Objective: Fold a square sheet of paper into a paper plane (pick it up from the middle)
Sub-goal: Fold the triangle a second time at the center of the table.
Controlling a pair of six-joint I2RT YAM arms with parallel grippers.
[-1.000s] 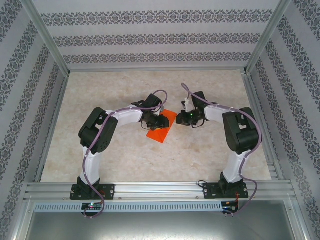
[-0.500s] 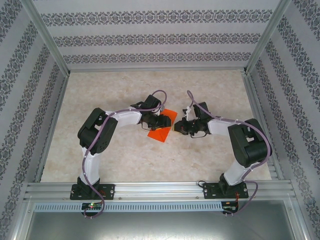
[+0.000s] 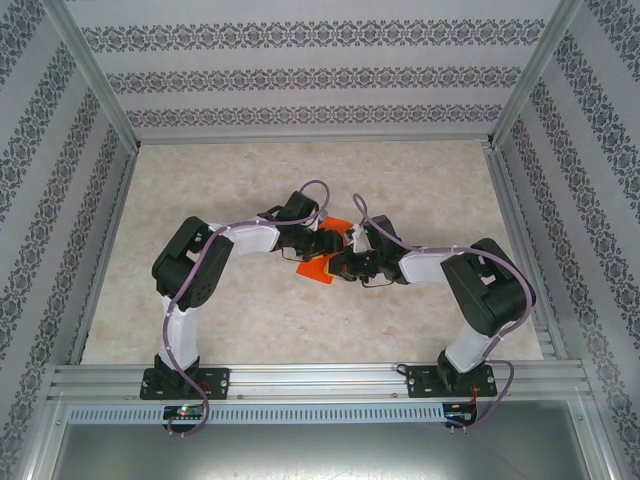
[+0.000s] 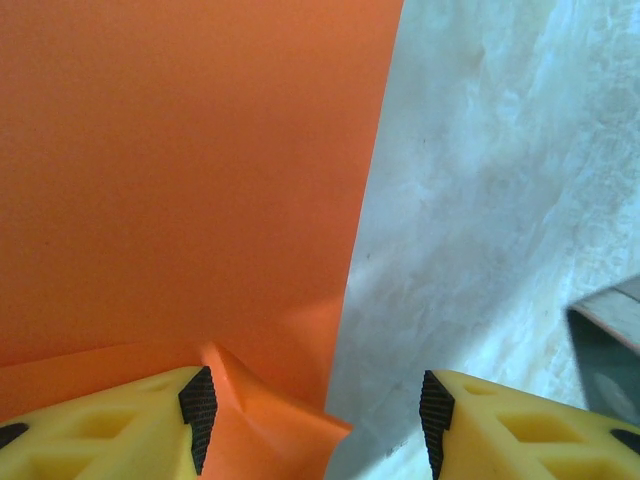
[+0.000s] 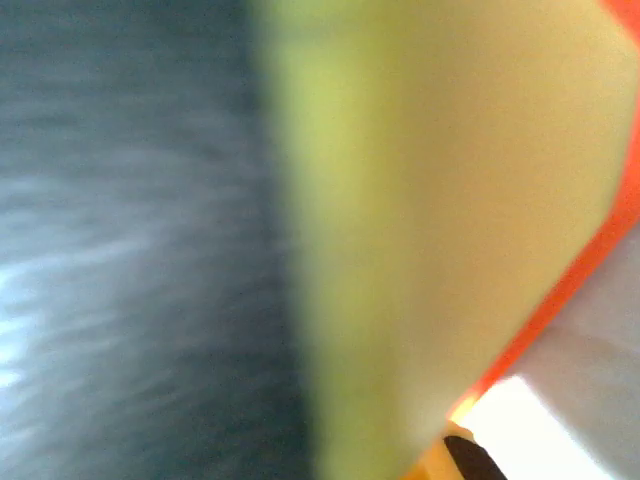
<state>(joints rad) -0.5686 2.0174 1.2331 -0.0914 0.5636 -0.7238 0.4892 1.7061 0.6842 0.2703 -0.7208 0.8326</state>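
Top external view: both arms meet over the sheet of paper [image 3: 318, 269], which lies near the middle of the table [image 3: 230, 180], partly hidden under them. The left gripper [image 3: 322, 243] has its jaws spread, with nothing between them; in the left wrist view one pad sits just above a corner of the sheet. The right gripper [image 3: 347, 263] is pressed together; its own view is too blurred to tell whether it pinches the paper.

The step looks like setting a fold. To do it well, the closed right gripper should bear down flat on the sheet while the left one lifts straight clear, so the corner is not dragged.

The paper is bright orange, plain and mostly smooth, with one clean straight edge. A small raised crumple shows at the near corner. It is not yet a pointed dart.
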